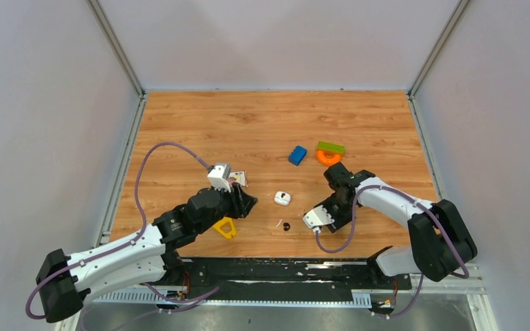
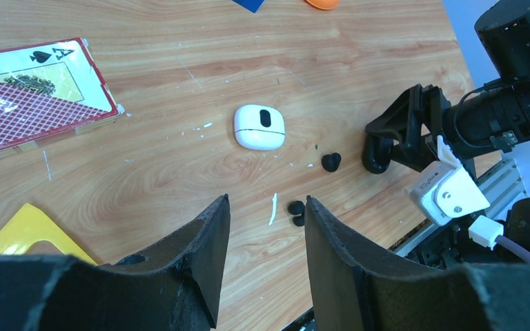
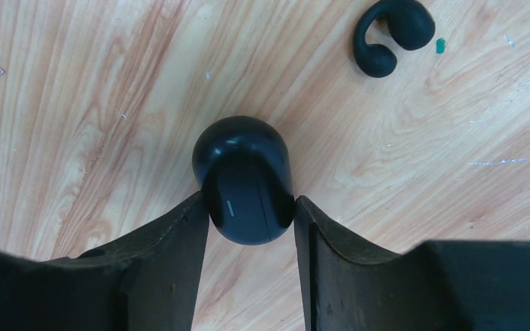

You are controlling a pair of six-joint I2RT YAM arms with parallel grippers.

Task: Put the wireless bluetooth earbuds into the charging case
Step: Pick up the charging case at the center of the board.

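A small dark charging case [image 3: 241,155] with a thin light line on its front stands on the wood. My right gripper [image 3: 248,200] is closing on it, a fingertip at each side. One black C-shaped earbud [image 3: 411,22] lies ahead and to the right of it, also visible as the earbud [image 2: 330,162] just left of the right gripper [image 1: 321,210]. A second black earbud [image 2: 297,210] lies just past my left gripper [image 2: 267,200], which is open and holds nothing. In the top view the left gripper [image 1: 248,203] is left of the white case [image 1: 282,198].
The white case [image 2: 259,127] has a black oval on top. A playing card [image 2: 34,96] and a yellow triangle [image 2: 27,227] lie by the left arm. A blue block [image 1: 297,155], green block [image 1: 330,147] and orange ring [image 1: 328,158] sit farther back. A thin white sliver [image 2: 273,209] lies on the wood.
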